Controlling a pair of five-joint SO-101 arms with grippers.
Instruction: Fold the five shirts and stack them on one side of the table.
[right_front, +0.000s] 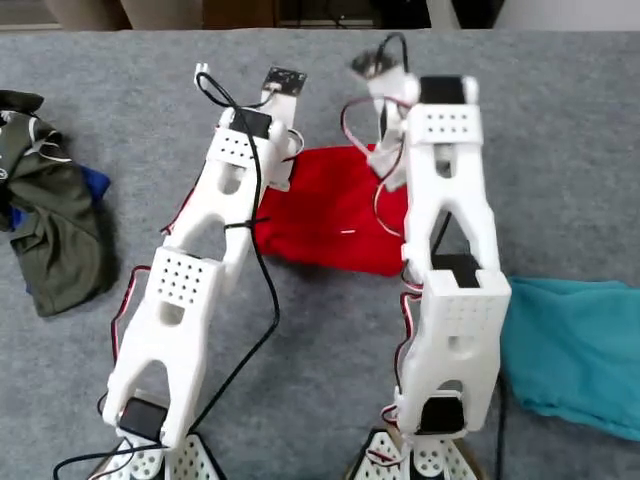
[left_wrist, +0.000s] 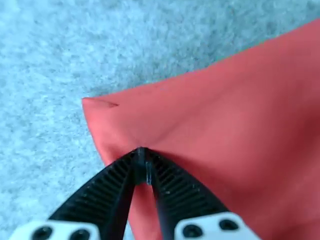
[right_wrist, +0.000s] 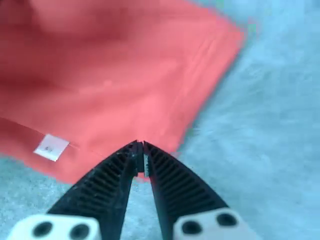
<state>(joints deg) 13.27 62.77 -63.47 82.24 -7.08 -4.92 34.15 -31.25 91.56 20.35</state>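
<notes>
Teal shirt (right_front: 580, 350), dark clothes heap (right_front: 50, 230) flank red shirt (right_front: 330, 215).

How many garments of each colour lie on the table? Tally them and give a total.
red shirt: 1
teal shirt: 1
olive green garment: 1
blue garment, only an edge showing beneath the olive one: 1
Total: 4 that can be told apart

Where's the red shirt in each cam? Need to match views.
High view: red shirt mid-table, between the two arms' forward ends.
Left wrist view: its corner, with the left end effector shut on a fold nearby.
Right wrist view: its edge with white label, right end effector shut above it.
Shared landmark: grey table cover around it.
</notes>
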